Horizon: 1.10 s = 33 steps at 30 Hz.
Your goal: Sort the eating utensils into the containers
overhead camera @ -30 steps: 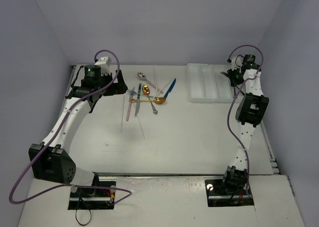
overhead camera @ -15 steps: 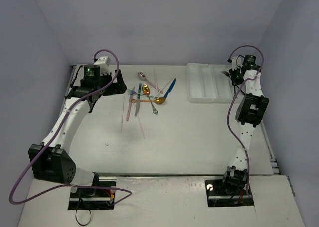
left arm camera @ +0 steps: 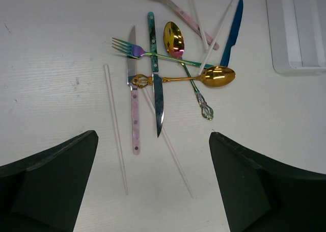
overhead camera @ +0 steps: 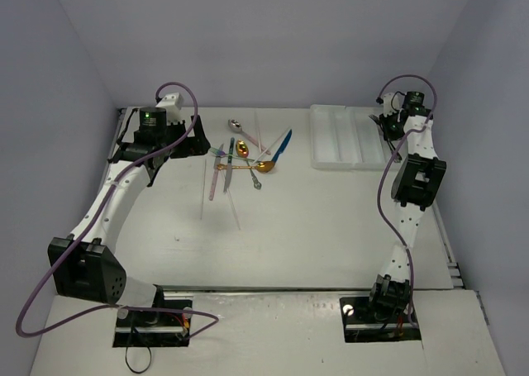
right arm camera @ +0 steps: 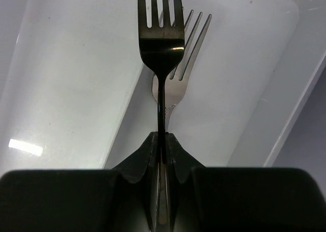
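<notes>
Right gripper (right arm camera: 162, 140) is pressed together on the handle of a dark fork (right arm camera: 160, 43), pinching it low on the shaft, so the fork stands out past the fingertips. Its long axis runs straight on from the gripper and the tines point away from the wrist, toward the tray's far end. Under it lies the white tray (right arm camera: 61, 63), which sits at the far right corner of the desk (overhead camera: 331, 227); the fork hangs over a compartment near the tray's right side, and I cannot tell whether it touches the floor. A paler fork shape shows just behind it, either a second fork lying there or a reflection; I cannot tell which

The step in hand looks like the drop of this fork into its compartment. The next move likely calls for bringing the shaft in line with the slanting divider, lowering it flat, then parting the fingers

Left gripper (left arm camera: 153, 191) is spread wide and holds nothing, above the pile (left arm camera: 168, 74) of spoons, knives, a fork and pale sticks near the far edge, left of the tray
</notes>
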Tool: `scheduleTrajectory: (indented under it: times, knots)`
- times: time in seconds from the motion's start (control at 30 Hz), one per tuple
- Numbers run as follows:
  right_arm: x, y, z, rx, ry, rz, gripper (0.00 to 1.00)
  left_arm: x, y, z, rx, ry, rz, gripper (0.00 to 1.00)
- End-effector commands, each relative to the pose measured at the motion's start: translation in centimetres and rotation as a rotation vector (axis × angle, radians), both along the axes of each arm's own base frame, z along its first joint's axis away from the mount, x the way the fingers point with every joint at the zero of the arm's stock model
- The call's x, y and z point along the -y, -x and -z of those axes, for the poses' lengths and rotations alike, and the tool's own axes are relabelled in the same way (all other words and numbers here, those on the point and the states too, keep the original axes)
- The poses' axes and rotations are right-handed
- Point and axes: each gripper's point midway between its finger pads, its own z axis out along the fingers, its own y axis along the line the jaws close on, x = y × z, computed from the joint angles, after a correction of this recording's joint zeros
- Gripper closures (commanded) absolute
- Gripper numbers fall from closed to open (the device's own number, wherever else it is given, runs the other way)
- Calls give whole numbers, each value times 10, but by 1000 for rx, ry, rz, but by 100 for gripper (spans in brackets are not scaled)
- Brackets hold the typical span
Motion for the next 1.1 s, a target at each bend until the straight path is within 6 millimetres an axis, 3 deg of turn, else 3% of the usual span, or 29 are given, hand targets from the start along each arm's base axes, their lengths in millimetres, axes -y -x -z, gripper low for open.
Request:
scheduleTrajectory:
  times: [0.0, 0.17, 0.37, 0.53, 0.6, 0.63, 0.67, 0.77, 0.83, 1.07]
  knots:
    - [8, -9, -86, 153, 19, 35, 100, -1, -13, -37, 120, 8, -1, 8]
    - [28, -10, -87, 165, -29, 138, 100, -2, -11, -38, 125, 7, -2, 8]
    - [43, -5, -71, 140, -109, 241, 100, -2, -11, -35, 120, 6, -4, 8]
    - [42, -3, -53, 109, -152, 270, 100, -1, -13, -34, 117, 6, -1, 9]
    - [41, -3, -52, 106, -157, 271, 95, -1, -15, -35, 119, 3, 0, 8]
    - [40, -3, -51, 104, -157, 272, 88, -1, -15, -35, 118, -3, 6, 8]
    - [40, -2, -50, 101, -158, 272, 74, -1, -15, -33, 115, -15, 17, 8]
    - [39, -3, -66, 127, -160, 273, 51, -3, -17, -32, 118, -41, 25, 8]
    - [38, -3, -79, 144, -166, 274, 47, -3, -19, -29, 112, -47, 22, 8]
    - [15, 8, -158, 248, -250, 256, 39, 0, -31, -12, 83, -67, 22, 8]
